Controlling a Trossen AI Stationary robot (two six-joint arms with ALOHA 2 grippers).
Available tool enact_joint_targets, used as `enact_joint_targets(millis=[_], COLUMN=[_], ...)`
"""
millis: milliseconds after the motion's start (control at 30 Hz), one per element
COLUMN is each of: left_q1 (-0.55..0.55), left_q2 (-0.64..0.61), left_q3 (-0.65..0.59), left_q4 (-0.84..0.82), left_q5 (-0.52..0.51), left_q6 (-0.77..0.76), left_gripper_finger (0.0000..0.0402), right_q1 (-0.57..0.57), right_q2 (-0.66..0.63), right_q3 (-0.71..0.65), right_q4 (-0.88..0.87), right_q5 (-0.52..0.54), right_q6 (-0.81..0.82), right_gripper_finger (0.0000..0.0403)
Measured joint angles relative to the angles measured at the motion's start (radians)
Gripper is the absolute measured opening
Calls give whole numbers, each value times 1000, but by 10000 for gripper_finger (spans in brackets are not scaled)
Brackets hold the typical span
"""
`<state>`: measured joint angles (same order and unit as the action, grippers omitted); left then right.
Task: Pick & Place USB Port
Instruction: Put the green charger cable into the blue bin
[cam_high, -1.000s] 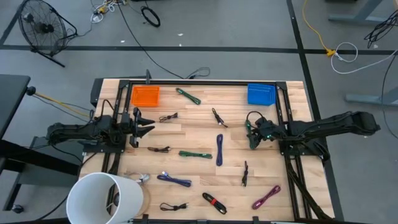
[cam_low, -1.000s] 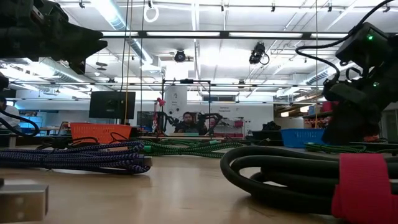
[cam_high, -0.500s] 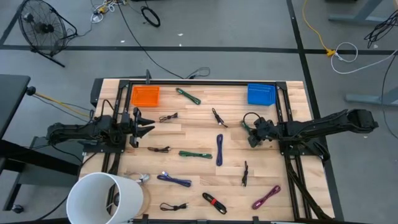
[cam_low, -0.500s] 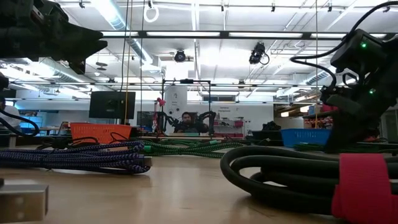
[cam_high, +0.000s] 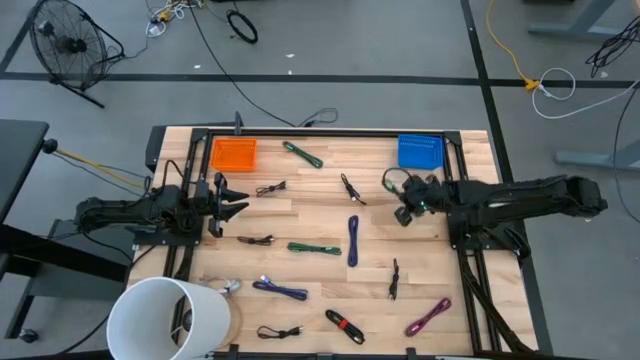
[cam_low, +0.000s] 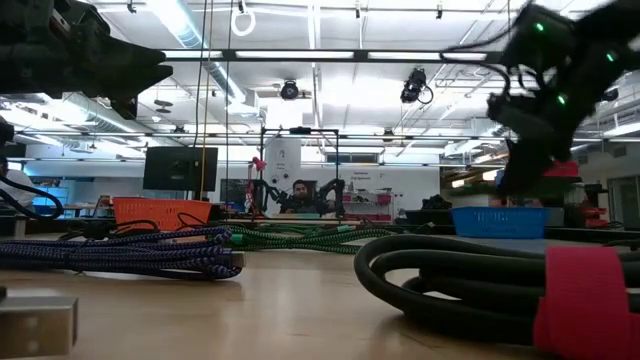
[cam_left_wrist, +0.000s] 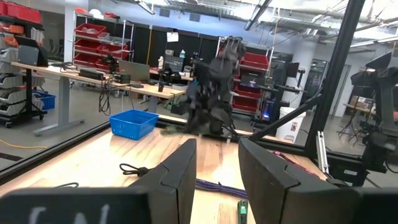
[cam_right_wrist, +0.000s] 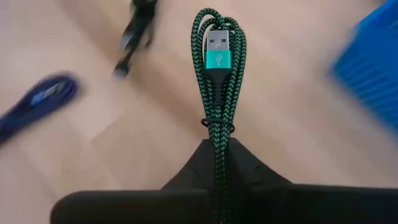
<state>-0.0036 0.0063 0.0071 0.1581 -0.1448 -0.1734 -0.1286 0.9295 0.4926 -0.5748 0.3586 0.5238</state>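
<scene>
The right jaws (cam_right_wrist: 217, 163) are clamped on a bundled green braided USB cable (cam_right_wrist: 217, 93), which sticks straight out beyond them with its teal-shelled plug at the far end and a thin black tie around the bundle just past the tips. In the high view this gripper hangs over the worktop (cam_high: 300, 215) toward its right edge, just in front of the blue bin (cam_high: 420, 150) that sits at the far right corner.

The risks I see from here, as judgements:

- The hold is on the tail of the bundle only, so most of the cable overhangs. A quick swing could let it pivot or slide out between the jaws (the braid looks slick), dropping it short of the bin.
- The protruding plug end could catch the bin's near wall if the approach is low, knocking the cable askew or nudging the bin.
- If the release comes too early, the bundle may land across the rim, half in and half out.
- The gripper's own black lead (cam_high: 392, 180) loops close by and could snag.

The left jaws (cam_left_wrist: 214, 177) stand apart, holding nothing, near the worktop's left edge, well away from the action. Other cables lie scattered across the worktop, among them a dark blue cable (cam_high: 353, 240) near the middle, and an orange bin (cam_high: 234, 153) sits at the far left corner.
</scene>
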Motion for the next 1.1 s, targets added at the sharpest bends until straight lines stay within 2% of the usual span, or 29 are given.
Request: enact_joint_targets(millis=[200, 367, 533, 733, 1100], left_q1=[0, 0, 0, 0, 0], left_q2=[0, 0, 0, 0, 0], left_q3=[0, 0, 0, 0, 0], left_q4=[-7, -8, -9, -12, -17], left_q5=[0, 0, 0, 0, 0], left_q6=[0, 0, 0, 1, 2], left_gripper_finger=[124, 124, 124, 124, 124], right_q1=[-135, -270, -383, -481, -508], right_q2=[3, 6, 57, 198, 366], right_q3=[218, 277, 279, 279, 280], right_q4=[-329, -438, -405, -379, -194], right_q5=[134, 151, 149, 210, 253], right_q6=[-79, -184, -276, -423, -670], right_gripper_finger=[9, 8, 8, 8, 4])
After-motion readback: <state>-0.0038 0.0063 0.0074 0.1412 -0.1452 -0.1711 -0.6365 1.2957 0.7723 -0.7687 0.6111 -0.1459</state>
